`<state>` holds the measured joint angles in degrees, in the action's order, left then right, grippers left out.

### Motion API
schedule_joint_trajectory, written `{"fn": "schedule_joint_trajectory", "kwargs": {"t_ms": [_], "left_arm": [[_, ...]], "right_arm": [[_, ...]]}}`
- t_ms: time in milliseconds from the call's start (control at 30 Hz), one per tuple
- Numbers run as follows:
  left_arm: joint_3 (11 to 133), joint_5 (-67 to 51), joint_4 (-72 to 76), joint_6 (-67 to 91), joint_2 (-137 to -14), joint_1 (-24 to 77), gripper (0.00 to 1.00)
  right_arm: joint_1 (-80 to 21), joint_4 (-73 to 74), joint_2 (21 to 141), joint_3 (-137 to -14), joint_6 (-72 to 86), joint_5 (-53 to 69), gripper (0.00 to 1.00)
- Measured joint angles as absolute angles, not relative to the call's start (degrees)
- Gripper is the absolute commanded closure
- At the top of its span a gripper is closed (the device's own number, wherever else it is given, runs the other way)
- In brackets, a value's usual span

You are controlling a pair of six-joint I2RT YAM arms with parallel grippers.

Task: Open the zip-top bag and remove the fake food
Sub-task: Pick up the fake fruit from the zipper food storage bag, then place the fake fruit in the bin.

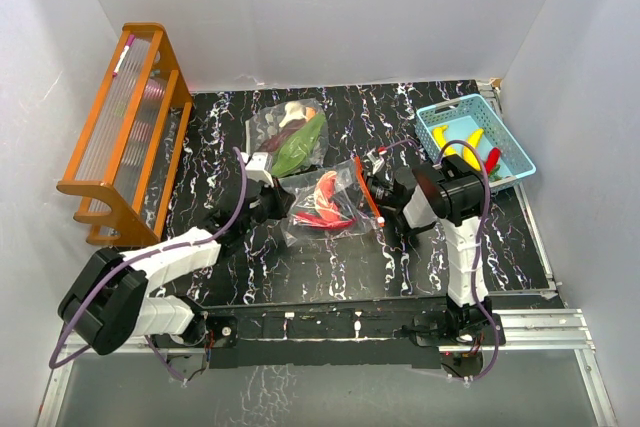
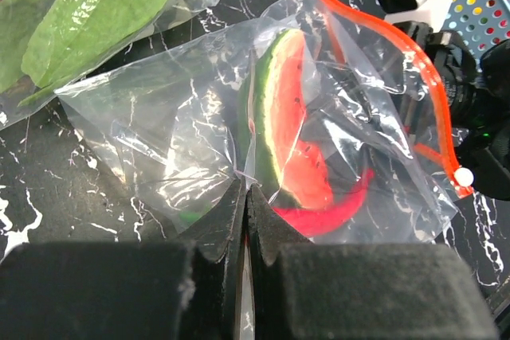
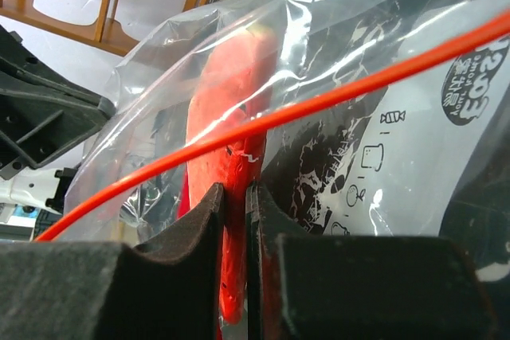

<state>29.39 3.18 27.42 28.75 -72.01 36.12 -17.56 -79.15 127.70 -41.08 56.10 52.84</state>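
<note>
Left arm: stretched from the near-left base diagonally to mid-table, left gripper (image 2: 245,190) clamped tight on the left edge of the zip-top bag (image 1: 325,209). Right arm: elbow raised, forearm turned leftward, right gripper (image 3: 237,193) reaching inside the bag, closed on the watermelon slice. The bag sits mid-table between the two grippers. Obscured: whether the left pads catch one layer or both cannot be told; black foam pads block the lower part of both wrist views. Materials: crinkled glossy clear plastic with black print. Fake food inside: watermelon slice (image 2: 283,109), green rind, red seeded flesh; curved glossy red chilli (image 2: 335,211)
</note>
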Motion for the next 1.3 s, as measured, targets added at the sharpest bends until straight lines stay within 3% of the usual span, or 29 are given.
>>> {"fn": "schedule_joint_trajectory", "kwargs": {"t_ms": [233, 500, 800, 1033, 1300], "left_arm": [[27.62, 4.03, 28.49, 29.04, -73.63, 36.10, 1.00], [27.14, 4.08, 29.45, 29.98, -75.96, 34.83, 1.00], [27.07, 4.01, 29.52, 31.16, -77.60, 31.92, 1.00], [26.81, 2.66, 30.72, 31.38, -78.76, 31.44, 1.00], [25.23, 0.86, 32.62, 32.03, -81.08, 31.44, 1.00]], "right_arm": [[-14.46, -70.87, 120.40, -37.15, 51.62, 51.00, 0.93], [-10.55, -41.04, 99.31, -37.60, 35.90, 37.56, 0.93], [-0.03, -19.42, 88.84, -39.24, 29.10, 30.92, 0.93], [3.33, -10.41, 79.77, -42.81, 26.48, 22.96, 0.93], [13.80, -5.74, 80.51, -50.37, 28.64, 15.79, 0.91]]}}
